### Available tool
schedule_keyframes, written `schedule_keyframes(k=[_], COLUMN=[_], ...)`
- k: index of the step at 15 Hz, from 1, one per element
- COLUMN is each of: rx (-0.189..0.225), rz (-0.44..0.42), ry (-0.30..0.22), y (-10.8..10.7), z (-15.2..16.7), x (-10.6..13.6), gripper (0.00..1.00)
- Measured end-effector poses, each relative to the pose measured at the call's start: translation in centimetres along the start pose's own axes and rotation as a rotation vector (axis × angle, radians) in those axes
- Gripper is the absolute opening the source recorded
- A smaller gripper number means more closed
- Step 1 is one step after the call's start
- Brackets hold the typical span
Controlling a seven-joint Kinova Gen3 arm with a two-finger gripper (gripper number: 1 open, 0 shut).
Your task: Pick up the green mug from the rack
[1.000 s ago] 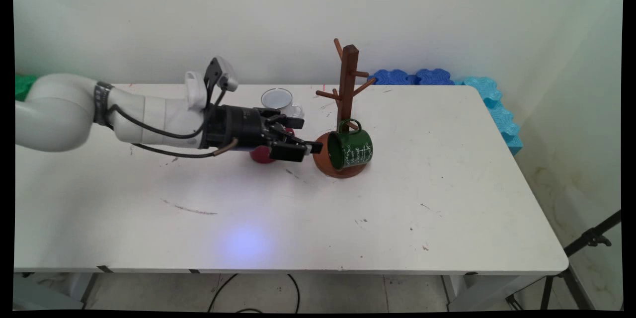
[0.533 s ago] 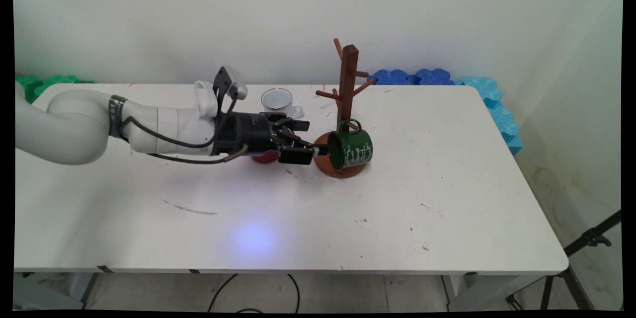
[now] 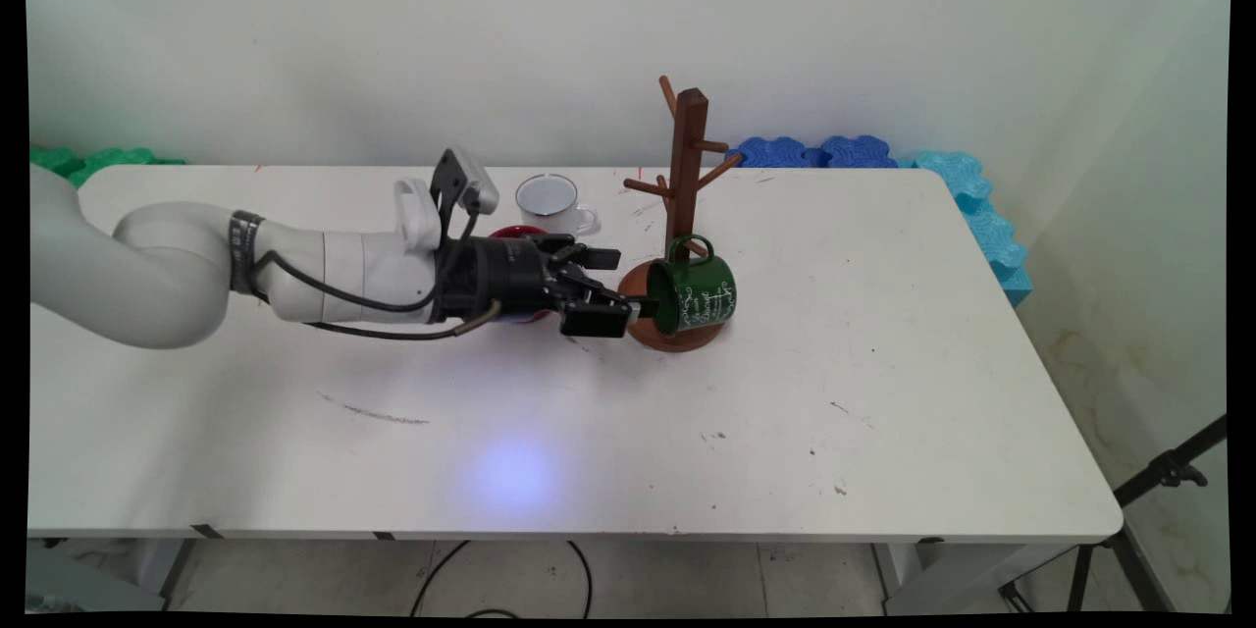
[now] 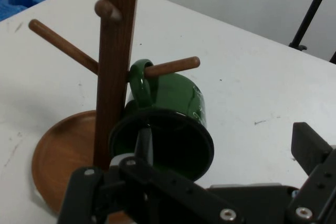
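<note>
While hung, green mug (image 3: 699, 295) mouth faces gripper (image 3: 628, 299).

White ornamental lettering is being shown on the side of the green mug (image 3: 695, 294) hanging on the wooden mug tree (image 3: 684, 206), but its words cannot be read. No other text, label, brand, number or sign is being displayed legibly in either view.
</note>
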Motion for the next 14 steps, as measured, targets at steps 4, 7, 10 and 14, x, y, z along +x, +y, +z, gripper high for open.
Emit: schedule_keyframes(k=[4, 7, 10, 14], rx=[0.003, 0.005, 0.006, 0.007], rz=[-0.004, -0.004, -0.007, -0.010], ry=[-0.003, -0.011, -0.019, -0.024], y=[0.3, 0.5, 0.8, 1.1], z=[0.5, 1.0, 1.9, 3.1], x=[-0.5, -0.8, -1.2, -1.5], gripper=[1.00, 1.00, 1.00, 1.00])
